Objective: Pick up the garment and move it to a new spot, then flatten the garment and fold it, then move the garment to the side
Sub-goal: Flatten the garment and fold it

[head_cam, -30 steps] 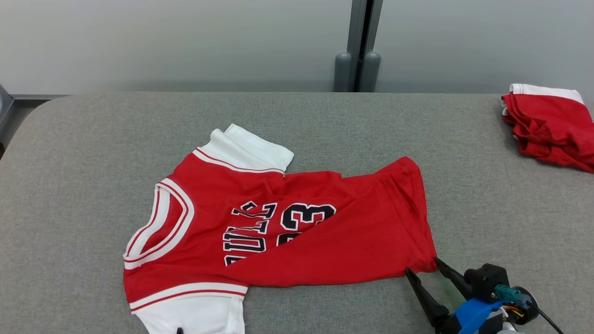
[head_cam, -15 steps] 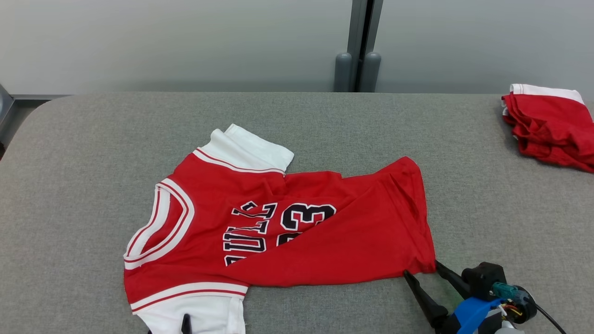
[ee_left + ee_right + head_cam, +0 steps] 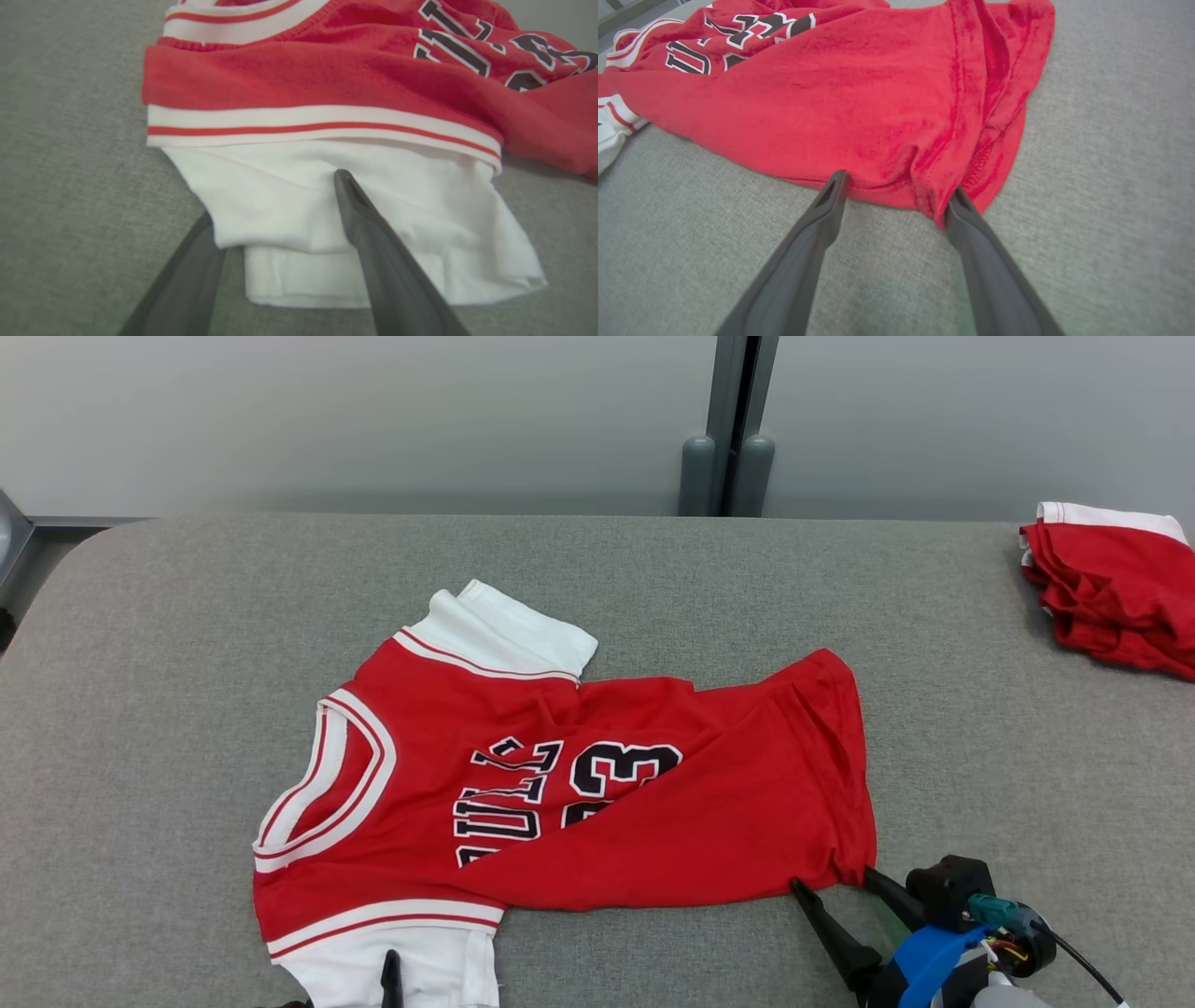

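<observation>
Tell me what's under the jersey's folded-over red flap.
The flap lies over the front of the jersey, covering part of the black lettering and number. Whatever else lies beneath is hidden.

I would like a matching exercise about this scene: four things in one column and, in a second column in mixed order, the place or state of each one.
Column one
1. jersey
2. folded red garment
3. left gripper
4. right gripper

Column two
a. at the far right edge of the table
b. open, at the red hem corner
c. in the middle of the table, a red flap covering part of the lettering
d. open, at the white sleeve

Pairs: 1-c, 2-a, 3-d, 4-b
</observation>
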Robot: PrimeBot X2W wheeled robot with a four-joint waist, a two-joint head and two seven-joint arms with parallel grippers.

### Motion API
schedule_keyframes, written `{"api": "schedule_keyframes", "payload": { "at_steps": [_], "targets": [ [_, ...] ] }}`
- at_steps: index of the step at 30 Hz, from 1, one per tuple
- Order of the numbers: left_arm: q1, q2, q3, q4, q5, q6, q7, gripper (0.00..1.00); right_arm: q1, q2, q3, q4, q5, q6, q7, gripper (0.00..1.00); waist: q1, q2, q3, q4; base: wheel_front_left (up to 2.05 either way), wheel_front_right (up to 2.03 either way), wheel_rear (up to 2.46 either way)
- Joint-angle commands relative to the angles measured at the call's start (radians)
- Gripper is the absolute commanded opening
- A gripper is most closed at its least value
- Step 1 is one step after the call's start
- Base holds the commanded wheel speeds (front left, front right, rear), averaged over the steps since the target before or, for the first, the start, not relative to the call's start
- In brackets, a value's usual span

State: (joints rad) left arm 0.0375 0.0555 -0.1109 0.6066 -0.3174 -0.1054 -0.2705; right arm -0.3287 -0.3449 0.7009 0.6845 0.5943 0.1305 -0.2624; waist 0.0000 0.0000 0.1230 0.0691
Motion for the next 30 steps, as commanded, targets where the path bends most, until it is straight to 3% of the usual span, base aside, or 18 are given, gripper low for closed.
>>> {"api": "schedule_keyframes", "payload": {
  "at_steps": [1,2,3,4,5,6,7,14,25,30],
  "targets": [
    [-0.014,-0.009,-0.011,0.009,-0.004,-0.007,0.012,1.00,-0.020,-0.003,0.002,-0.001,0.006,0.001,-0.003,1.00,0.0000,0.0000,0.001,0.001,0.00,0.00,0.00],
    [-0.016,-0.009,-0.014,0.010,-0.006,-0.008,0.011,1.00,-0.022,-0.004,0.004,-0.002,0.008,0.000,-0.003,1.00,0.0000,0.0000,0.001,0.002,0.00,0.00,0.00],
    [-0.017,-0.009,-0.017,0.012,-0.010,-0.009,0.012,0.86,-0.024,-0.002,0.007,-0.002,0.012,0.001,-0.003,1.00,0.0000,0.0000,0.002,0.002,0.00,0.00,0.00],
    [-0.020,-0.009,-0.020,0.015,-0.011,-0.011,0.012,0.47,-0.025,0.001,0.011,0.002,0.018,0.000,-0.003,0.79,0.0000,0.0000,0.002,0.001,0.00,0.00,0.00],
    [-0.022,-0.009,-0.024,0.018,-0.016,-0.013,0.012,0.42,-0.028,0.006,0.017,0.008,0.023,0.001,-0.003,0.49,0.0000,0.0000,0.003,0.001,0.00,0.00,0.00],
    [-0.025,-0.010,-0.029,0.022,-0.020,-0.013,0.012,0.23,-0.033,0.011,0.022,0.014,0.031,0.001,-0.003,0.39,0.0000,0.0000,0.004,0.000,0.00,0.00,0.00],
    [-0.028,-0.010,-0.033,0.027,-0.026,-0.014,0.012,0.00,-0.038,0.016,0.026,0.022,0.040,0.001,-0.003,0.00,0.0000,0.0000,0.005,-0.001,0.00,0.00,0.00],
    [-0.060,-0.007,-0.051,-0.004,-0.061,-0.019,0.008,0.00,-0.062,0.031,0.008,-0.024,0.020,0.000,-0.003,0.00,0.0000,0.0000,0.003,0.001,0.00,0.00,0.00],
    [-0.090,-0.005,0.000,-0.240,-0.133,-0.025,0.007,0.00,0.029,-0.021,-0.147,-0.295,-0.067,0.000,-0.003,0.00,0.0000,0.0000,0.001,-0.014,0.00,0.00,0.00],
    [-0.199,0.002,-0.012,-0.294,-0.140,-0.028,0.007,0.00,-0.009,-0.029,-0.185,-0.385,-0.072,0.001,-0.003,0.00,0.0000,0.0000,0.015,-0.025,0.00,0.00,0.00]
  ]
}}
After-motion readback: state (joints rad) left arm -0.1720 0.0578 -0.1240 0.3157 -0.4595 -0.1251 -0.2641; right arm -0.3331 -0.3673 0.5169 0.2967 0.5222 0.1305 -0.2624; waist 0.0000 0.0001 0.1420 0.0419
